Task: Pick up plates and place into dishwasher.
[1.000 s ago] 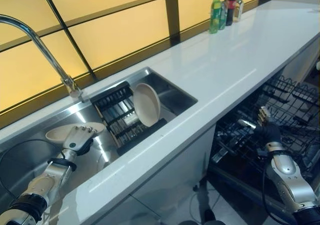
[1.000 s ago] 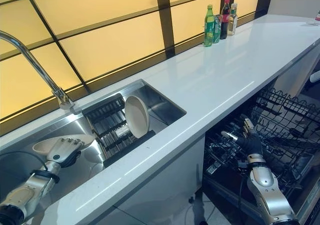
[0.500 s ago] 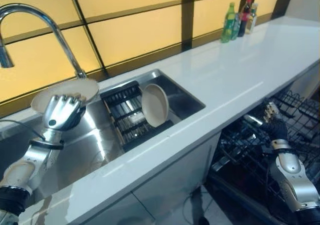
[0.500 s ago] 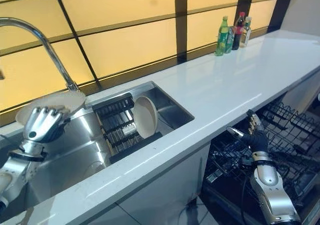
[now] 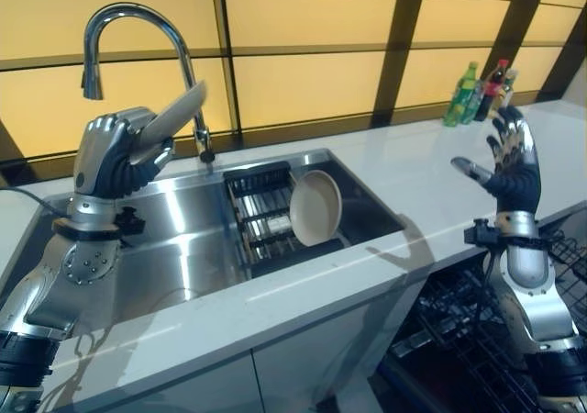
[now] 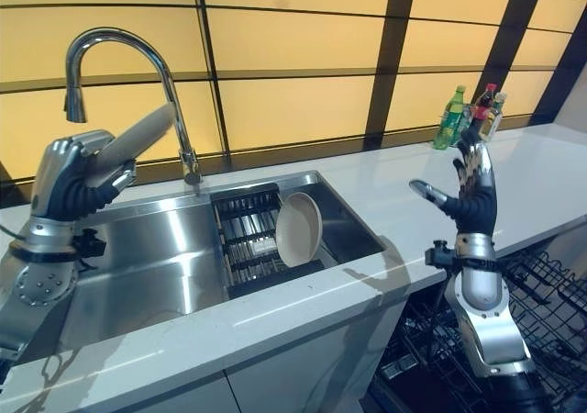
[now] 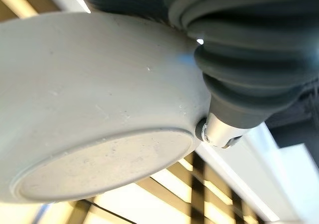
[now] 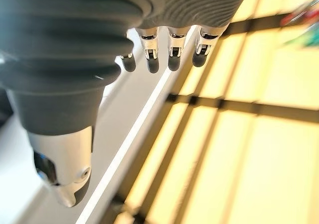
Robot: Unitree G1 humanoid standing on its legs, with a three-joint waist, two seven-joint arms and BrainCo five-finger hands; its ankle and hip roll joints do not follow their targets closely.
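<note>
Item held: plate (image 5: pixel 170 119), pale, shallow, raised above the sink (image 5: pixel 183 239) beside the faucet (image 5: pixel 138 27), tilted edge-up.
Left hand (image 5: pixel 110 151): fingers curled round the plate's rim, gripping it.
Right hand (image 5: pixel 509 161): raised over the bench (image 5: pixel 431 179), fingers spread and straight, holding nothing.
Second plate (image 5: pixel 315 208): stands on edge in the dark rack (image 5: pixel 261 225) inside the sink.
Destination: dishwasher rack (image 6: pixel 541 289), open below the bench at the right, well apart from the held plate.
Handling (judged): rigid, probably ceramic, breakable, smooth; the rim is the only practical hold, and a one-sided pinch may slip under tilt.
Left wrist view: plate's underside and foot ring (image 7: pixel 99 164) close up, which the eye views hide.
Eye views: plate's place relative to sink and dishwasher.
Background: bottles (image 5: pixel 477 92) at the bench's far end.
</note>
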